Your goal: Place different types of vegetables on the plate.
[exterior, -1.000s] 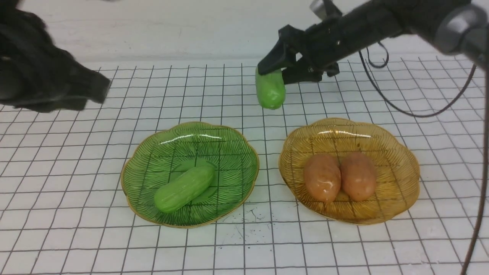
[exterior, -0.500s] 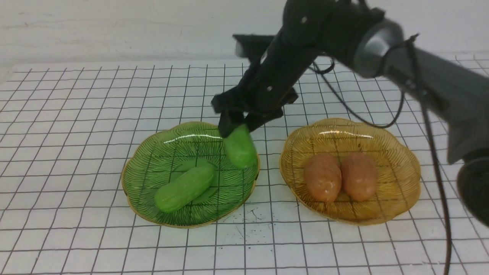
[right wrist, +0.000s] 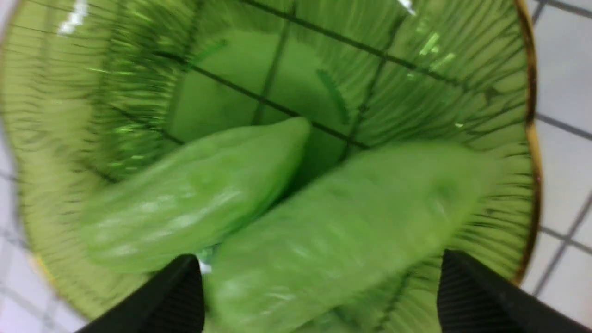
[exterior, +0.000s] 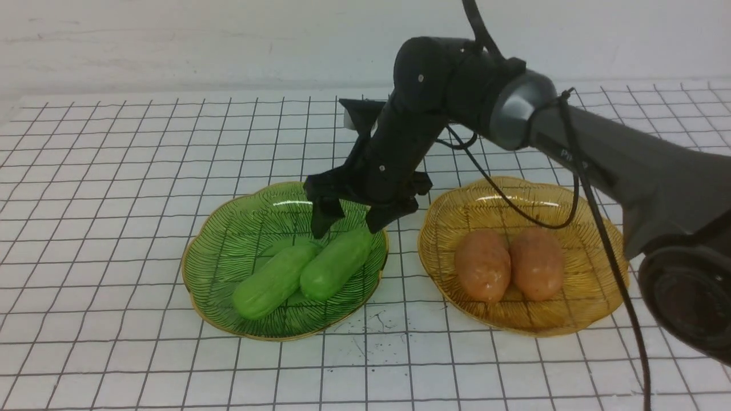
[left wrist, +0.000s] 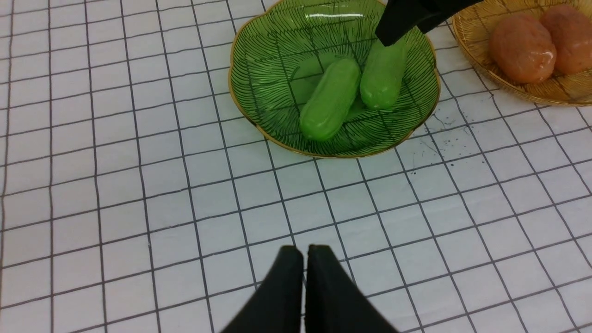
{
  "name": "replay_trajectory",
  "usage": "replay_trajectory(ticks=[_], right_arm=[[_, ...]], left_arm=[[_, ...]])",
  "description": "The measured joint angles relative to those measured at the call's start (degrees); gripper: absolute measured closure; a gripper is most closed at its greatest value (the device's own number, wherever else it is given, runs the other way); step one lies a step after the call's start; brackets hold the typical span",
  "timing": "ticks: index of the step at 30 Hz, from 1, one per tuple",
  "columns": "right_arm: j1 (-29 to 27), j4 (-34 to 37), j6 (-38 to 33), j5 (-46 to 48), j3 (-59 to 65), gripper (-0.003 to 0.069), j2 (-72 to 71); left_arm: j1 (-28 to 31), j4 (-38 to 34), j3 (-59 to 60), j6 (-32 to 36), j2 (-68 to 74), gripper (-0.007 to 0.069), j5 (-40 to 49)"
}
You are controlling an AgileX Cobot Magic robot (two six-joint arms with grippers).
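Two green cucumbers lie side by side in the green plate (exterior: pixel 228 268): one on the left (exterior: pixel 275 281), one on the right (exterior: pixel 336 263). My right gripper (exterior: pixel 347 225) hangs open just above the right cucumber's far end, its jaws spread wide with the cucumber (right wrist: pixel 342 240) lying loose between them. Two orange-brown potatoes (exterior: pixel 482 265) (exterior: pixel 535 263) sit in the amber plate (exterior: pixel 594 297). My left gripper (left wrist: pixel 305 252) is shut and empty over the table in front of the green plate (left wrist: pixel 259 83); it is out of the front view.
The table is covered by a white cloth with a black grid (exterior: pixel 114 171). The right arm (exterior: pixel 599 148) reaches in from the right, over the far part of the amber plate. A white wall (exterior: pixel 200 40) borders the far edge.
My right gripper carried the second cucumber from behind the plates down into the green plate and opened; the cucumber now lies beside the first. The left arm has left the front view.
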Motion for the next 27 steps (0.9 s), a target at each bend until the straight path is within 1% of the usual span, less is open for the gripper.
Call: replay_trajectory(ticks=[2, 5, 7, 8, 9, 10, 11, 13, 14, 15, 16, 18, 20, 21, 23, 24, 27], right_arm=[[0.00, 0.79, 0.00, 0.00, 0.00, 0.0064, -2.14], [0.00, 0.35, -0.05, 0.00, 0.00, 0.0160, -8.65], [0.00, -0.92, 0.01, 0.06, -0.04, 0.0212, -11.80], [0.00, -2.61, 0.18, 0.13, -0.09, 0.0283, -15.77], [0.00, -2.88, 0.43, 0.21, -0.06, 0.0305, -16.96], [0.00, -4.92, 0.69, 0.43, -0.19, 0.0386, -21.17], [0.00, -6.47, 0.68, 0.50, -0.26, 0.0435, -24.31], [0.00, -9.61, 0.63, 0.70, 0.13, 0.0565, -30.88], [0.00, -11.63, 0.56, 0.76, 1.02, 0.0615, -34.32], [0.00, -11.99, 0.55, 0.76, 1.22, 0.0621, -35.02], [0.00, -15.08, 0.37, 0.88, 3.53, 0.0652, -41.57], [0.00, -18.84, 0.30, 0.99, 7.58, 0.0664, -47.53], [0.00, -23.52, 1.19, 1.11, 15.78, 0.0672, -57.47], [0.00, -23.89, 1.28, 1.11, 16.61, 0.0672, -58.25], [0.00, -27.34, 2.85, 0.03, 26.16, 0.0673, -65.51], [0.00, -29.71, 4.20, -4.12, 34.98, 0.0673, -72.24], [0.00, -32.80, 6.12, -13.73, 48.10, 0.0673, -82.89]], left_arm=[[0.00, 0.00, 0.00, -0.05, -0.06, 0.0632, 0.00], [0.00, 0.00, 0.00, -0.05, -0.06, 0.0632, 0.00], [0.00, 0.00, 0.00, -0.05, -0.06, 0.0632, 0.00], [0.00, 0.00, 0.00, -0.05, -0.06, 0.0632, 0.00], [0.00, 0.00, 0.00, -0.05, -0.06, 0.0632, 0.00], [0.00, 0.00, 0.00, -0.05, -0.06, 0.0632, 0.00], [0.00, -0.06, 0.00, -0.05, -0.06, 0.0632, 0.00], [0.00, -0.05, 0.00, -0.05, -0.06, 0.0632, 0.00], [0.00, -0.05, 0.20, -0.05, -0.06, 0.0632, 0.00], [0.00, -0.05, 0.23, -0.05, -0.06, 0.0632, 0.00], [0.00, -0.12, 0.92, -0.07, -0.06, 0.0632, -0.31], [0.00, -0.23, 1.85, -0.07, -0.06, 0.0632, -2.03], [0.00, -0.27, 3.48, -0.07, -0.06, 0.0632, -5.08], [0.00, -0.27, 3.64, -0.07, -0.06, 0.0632, -5.76], [0.00, -0.42, 5.77, -0.07, -0.06, 0.0632, -9.35], [0.00, -0.42, 6.62, -0.07, -0.06, 0.0632, -10.93], [0.00, -0.42, 8.15, -0.07, -0.06, 0.0632, -14.08]])
